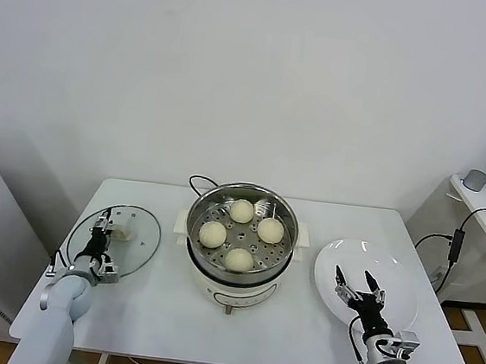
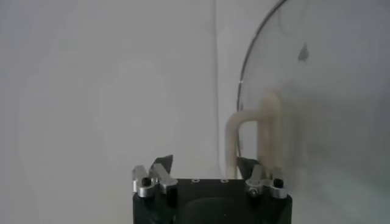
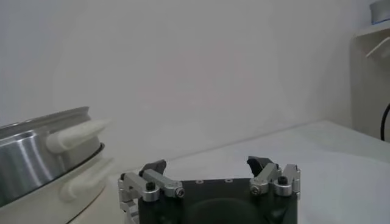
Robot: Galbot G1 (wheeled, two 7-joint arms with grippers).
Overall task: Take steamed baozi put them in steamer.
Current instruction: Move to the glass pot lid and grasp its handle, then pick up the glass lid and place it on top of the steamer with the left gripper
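Four pale cream baozi [image 1: 242, 210] lie inside the shiny steel steamer [image 1: 203, 206] on its white cooker base in the middle of the table; the steamer's side also shows in the right wrist view [image 3: 42, 152]. My right gripper [image 1: 359, 285] is open and empty above the white plate [image 1: 406, 286] at the right. My left gripper [image 1: 98, 238] is open and empty over the glass lid [image 1: 136, 249] at the left. In the left wrist view the left gripper [image 2: 206, 165] faces the lid's white handle [image 2: 253, 137].
A black cord [image 1: 198, 180] loops behind the cooker. A side table with cables [image 1: 458, 244] stands at the far right. The table's front edge [image 1: 233, 363] runs near both arms.
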